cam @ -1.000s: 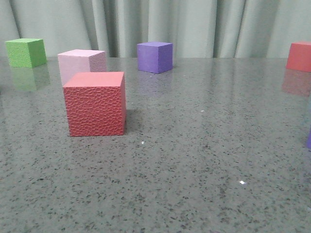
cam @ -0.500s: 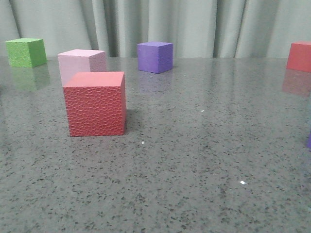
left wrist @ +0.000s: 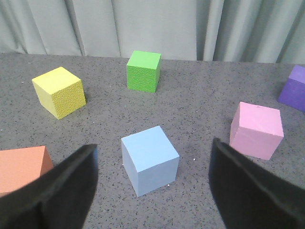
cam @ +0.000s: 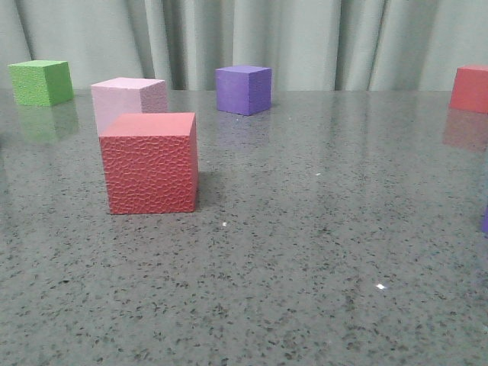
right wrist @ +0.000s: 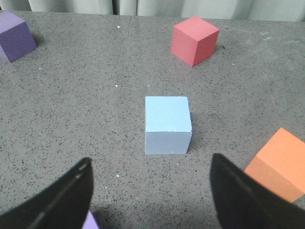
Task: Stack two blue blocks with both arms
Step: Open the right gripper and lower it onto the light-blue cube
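Around left blue block [left wrist: 149,160]: yellow cube [left wrist: 59,91] at 10 o'clock, green cube [left wrist: 143,70] at 12, pink cube [left wrist: 256,130] at 3, none touching | right blue block [right wrist: 167,125]: smooth, pale, alone; red cube [right wrist: 194,40] at 1, orange cube [right wrist: 280,164] at 4 | left gripper [left wrist: 152,191], right gripper [right wrist: 150,195]: both wide apart, empty, each block on the table just ahead of the fingers.

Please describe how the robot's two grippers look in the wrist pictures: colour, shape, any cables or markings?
Only the fingers show. The left gripper and the right gripper each have two broad, matte black fingers with rounded tips. No cables, markings or labels are visible. The arms themselves appear in no view.
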Available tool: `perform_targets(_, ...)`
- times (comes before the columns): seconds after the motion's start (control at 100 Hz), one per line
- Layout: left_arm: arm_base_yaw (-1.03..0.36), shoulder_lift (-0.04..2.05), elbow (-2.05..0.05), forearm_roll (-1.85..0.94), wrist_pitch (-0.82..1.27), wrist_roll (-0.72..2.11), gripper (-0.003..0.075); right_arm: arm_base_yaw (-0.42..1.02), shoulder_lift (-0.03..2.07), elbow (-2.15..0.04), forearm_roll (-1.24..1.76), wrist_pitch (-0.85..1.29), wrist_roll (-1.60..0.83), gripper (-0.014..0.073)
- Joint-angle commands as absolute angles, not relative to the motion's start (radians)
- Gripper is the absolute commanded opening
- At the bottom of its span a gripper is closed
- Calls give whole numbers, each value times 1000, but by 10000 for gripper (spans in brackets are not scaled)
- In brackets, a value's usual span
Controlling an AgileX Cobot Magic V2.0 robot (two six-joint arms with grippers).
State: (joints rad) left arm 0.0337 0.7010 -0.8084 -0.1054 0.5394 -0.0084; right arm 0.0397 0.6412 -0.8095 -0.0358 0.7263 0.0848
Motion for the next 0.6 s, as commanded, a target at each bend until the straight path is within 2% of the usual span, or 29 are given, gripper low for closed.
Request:
perform_targets(0.0, 31, 704, -842, -110, 450, -7, 567, 34, 647, -842, -38, 648, 82, 582)
perform_targets(0.39, 31, 714, -840, -139, 396, -7, 566, 34, 660, -851, -36, 576, 94, 579)
perform_targets(0.59, 31, 714, -840, -139, 396, -7, 566, 34, 793, -991, -44, 691, 94, 579)
